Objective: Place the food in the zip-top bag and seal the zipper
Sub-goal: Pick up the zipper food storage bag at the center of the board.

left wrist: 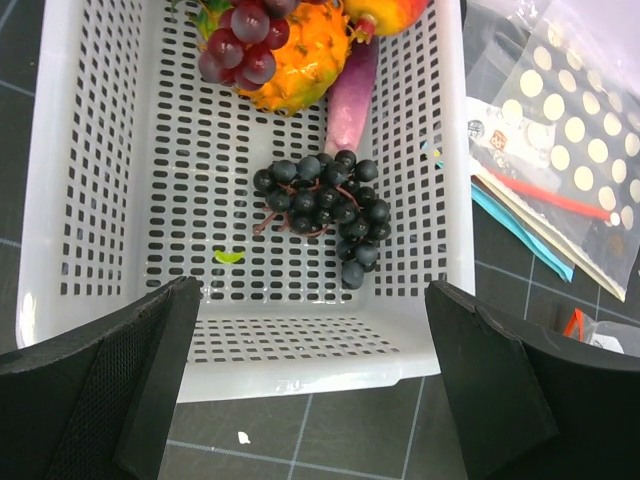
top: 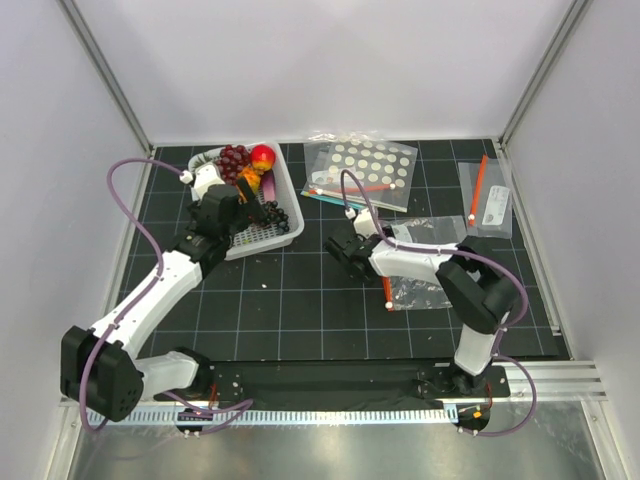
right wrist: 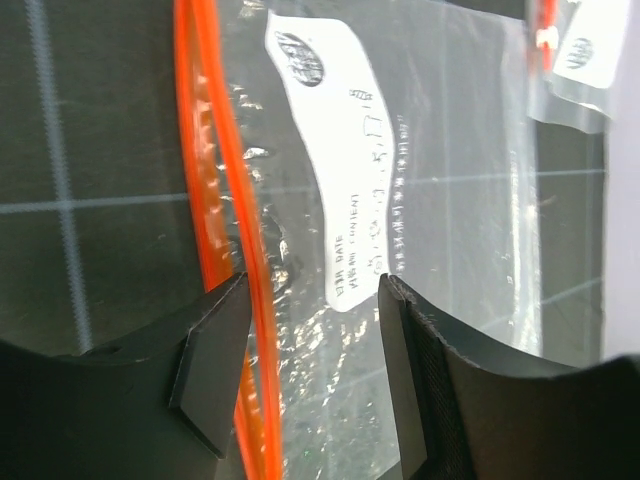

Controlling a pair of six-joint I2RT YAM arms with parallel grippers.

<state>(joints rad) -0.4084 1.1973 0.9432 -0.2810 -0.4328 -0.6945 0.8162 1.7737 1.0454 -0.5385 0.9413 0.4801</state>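
The food lies in a white basket. It holds a dark grape bunch, an orange pineapple, a red-yellow apple and a red-purple grape bunch. My left gripper hangs open over the basket's near wall, holding nothing. The clear crinkly zip-top bag lies flat at the centre right. My right gripper is open, its jaws straddling the bag's mouth. The orange zipper runs beside its left finger.
A larger clear bag with white dots lies behind, on top of flat blue and red items. Another small clear bag sits at the far right. White walls enclose the dark gridded table.
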